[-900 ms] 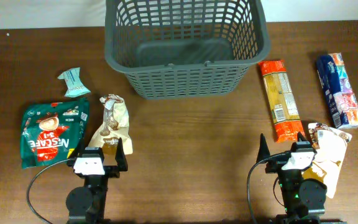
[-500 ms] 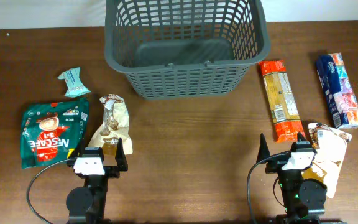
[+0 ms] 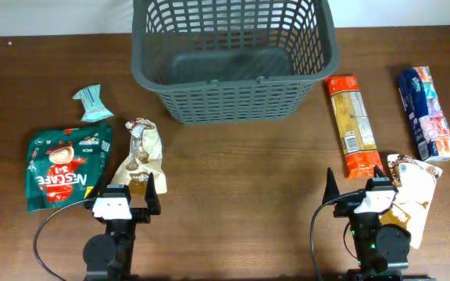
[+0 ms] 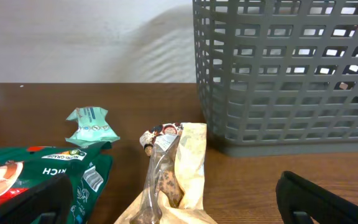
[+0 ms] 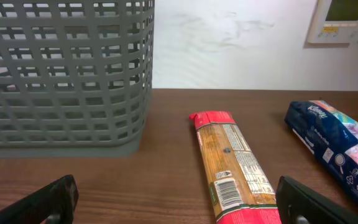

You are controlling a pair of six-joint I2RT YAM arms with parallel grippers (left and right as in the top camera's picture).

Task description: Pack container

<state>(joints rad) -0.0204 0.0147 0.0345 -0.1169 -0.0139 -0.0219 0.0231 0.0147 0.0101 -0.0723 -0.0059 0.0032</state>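
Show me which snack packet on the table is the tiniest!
The crumpled pale-green wrapper, far left, just beyond the green Nescafe bag. Every other packet is clearly longer or wider.

I see both arms low at the near edge of the overhead view, each folded compactly over its base w/ the wrist pointing straight ahead. The left gripper [image 3: 127,186] is at lower left and the right gripper [image 3: 355,181] at lower right, well apart from each other. Both are spread wide. In the left wrist cam its dark fingers [image 4: 23,202] show only at the bottom corners — tips approx. level. The right wrist cam shows the same: fingers [image 5: 42,199] out at either bottom corner, jaws fully apart.
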